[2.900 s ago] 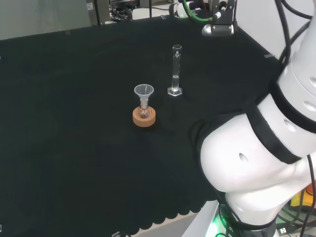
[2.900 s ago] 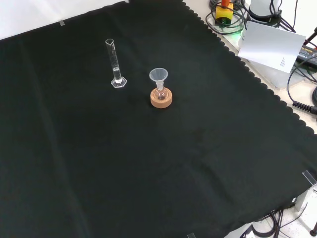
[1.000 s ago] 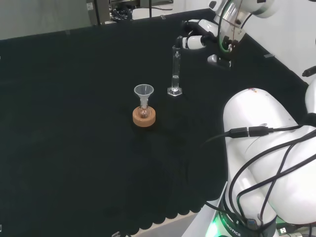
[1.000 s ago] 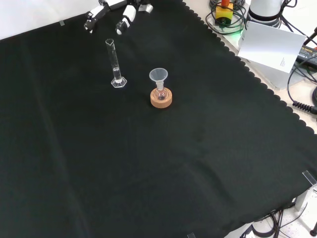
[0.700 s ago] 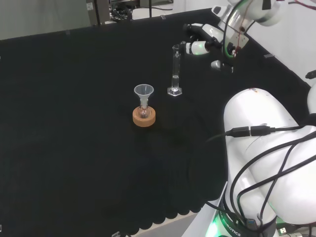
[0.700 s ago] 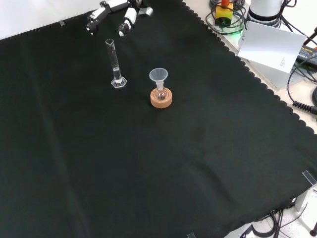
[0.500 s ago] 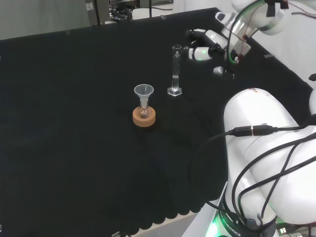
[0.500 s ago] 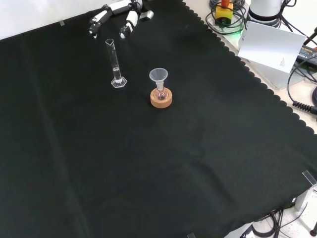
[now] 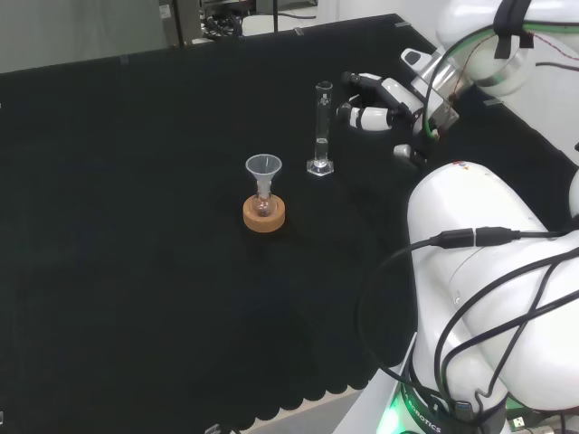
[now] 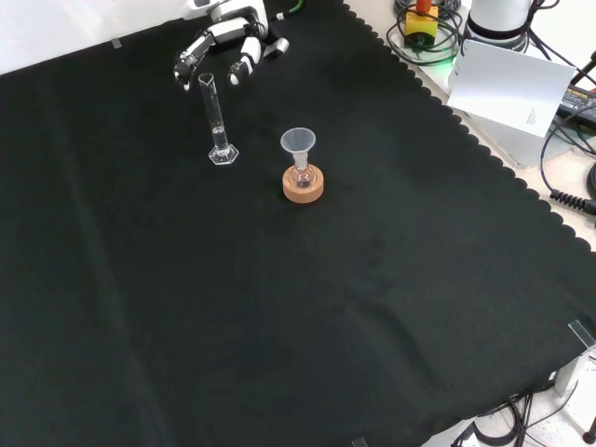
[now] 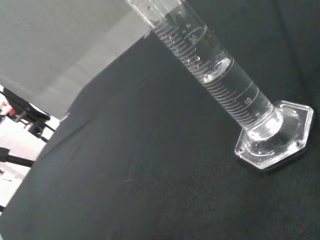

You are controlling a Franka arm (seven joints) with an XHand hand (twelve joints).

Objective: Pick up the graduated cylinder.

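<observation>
The graduated cylinder point(image 9: 321, 127) point(image 10: 216, 119) point(image 11: 220, 85) is clear, tall and slim, and stands upright on a hexagonal foot on the black cloth. A little clear liquid sits low in it. The hand point(image 9: 378, 101) point(image 10: 226, 43) hovers just to its right in the head view, level with its upper half, fingers spread and reaching towards it without touching. In the front view the hand lies just beyond the cylinder's top. It holds nothing.
A small flask with a clear funnel point(image 9: 263, 176) point(image 10: 298, 149) in its neck rests on a cork ring point(image 9: 264, 214) point(image 10: 304, 185), close to the cylinder on the side away from the hand. The arm's white links point(image 9: 488, 271) rise at the head view's right. A cable clutter and a white sheet point(image 10: 507, 88) lie beyond the cloth's scalloped edge.
The hand has come down and moved closer to the cylinder's upper part over the last second. The cylinder and the flask have stayed put.
</observation>
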